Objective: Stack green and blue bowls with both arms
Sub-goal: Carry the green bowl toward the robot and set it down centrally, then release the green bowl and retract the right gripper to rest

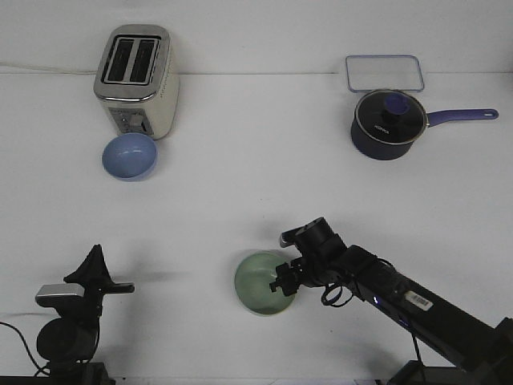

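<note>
Left arm (76, 309), white table (256, 192), pale wall (256, 32)

toaster (135, 80): shiny metal | bowls: matte | saucepan (387, 124): glossy, glass lid

Two bowls: green bowl (263, 284), blue bowl (130, 156); one toaster (136, 80), one saucepan (390, 123), one tray (384, 73)

green bowl (260, 283) upright, near edge; blue bowl (129, 156) upright, far left.
</note>
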Controlling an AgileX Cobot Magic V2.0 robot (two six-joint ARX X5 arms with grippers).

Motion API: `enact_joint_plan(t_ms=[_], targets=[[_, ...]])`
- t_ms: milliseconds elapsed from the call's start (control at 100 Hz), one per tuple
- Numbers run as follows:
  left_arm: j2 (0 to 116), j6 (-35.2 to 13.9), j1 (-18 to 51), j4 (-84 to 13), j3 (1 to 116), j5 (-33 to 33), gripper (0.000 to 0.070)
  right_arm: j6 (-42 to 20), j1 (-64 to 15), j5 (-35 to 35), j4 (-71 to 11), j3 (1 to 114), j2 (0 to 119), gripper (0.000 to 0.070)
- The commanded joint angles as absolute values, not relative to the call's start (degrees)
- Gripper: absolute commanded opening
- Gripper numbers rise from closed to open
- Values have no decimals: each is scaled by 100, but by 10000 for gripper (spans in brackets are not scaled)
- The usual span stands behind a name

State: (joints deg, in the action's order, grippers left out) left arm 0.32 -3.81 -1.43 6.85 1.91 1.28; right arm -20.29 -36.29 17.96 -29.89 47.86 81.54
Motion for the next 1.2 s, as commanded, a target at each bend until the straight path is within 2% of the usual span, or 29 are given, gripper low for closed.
enact_joint_plan(t_ms=[0, 300, 360, 540, 640, 750, 850, 1040, 1130, 1190], targets=[[25, -399, -143, 766, 80, 117, 15, -1900, -3623, 1774, -3004, 4862, 8090, 405], [25, -473, -143, 860, 80, 115, 15, -1590, -3013, 1590, -3203, 5347, 6473, 411], [25, -716, -143, 948, 80, 117, 15, -1461, -2818, 1411, -3203, 5411, 6097, 411], [25, -1927, -143, 1188, 176, 117, 12, -827, -2110, 587, -3197, 5437, 4862, 411], [99, -2215, -145, 827, 523, 117, 15, -456, -1765, 351, -3221, 5341, 4169, 410], [554, -2213, -152, 91, 1258, 207, 15, -373, -1487, 209, -3212, 4952, 3376, 410], [1417, -2152, -154, -419, 2132, 226, 15, -290, -1304, 34, -3109, 4346, 2545, 410], [3793, -1549, -154, -1444, 4038, 222, 15, -375, -1188, -25, -3009, 3299, 1175, 410], [4917, -1219, -154, -1907, 4884, 220, 16, -432, -1188, -89, -2836, 3245, 827, 409], [5601, -1135, -154, -2143, 5402, 220, 51, -449, -1188, -191, -2902, 3245, 742, 409]])
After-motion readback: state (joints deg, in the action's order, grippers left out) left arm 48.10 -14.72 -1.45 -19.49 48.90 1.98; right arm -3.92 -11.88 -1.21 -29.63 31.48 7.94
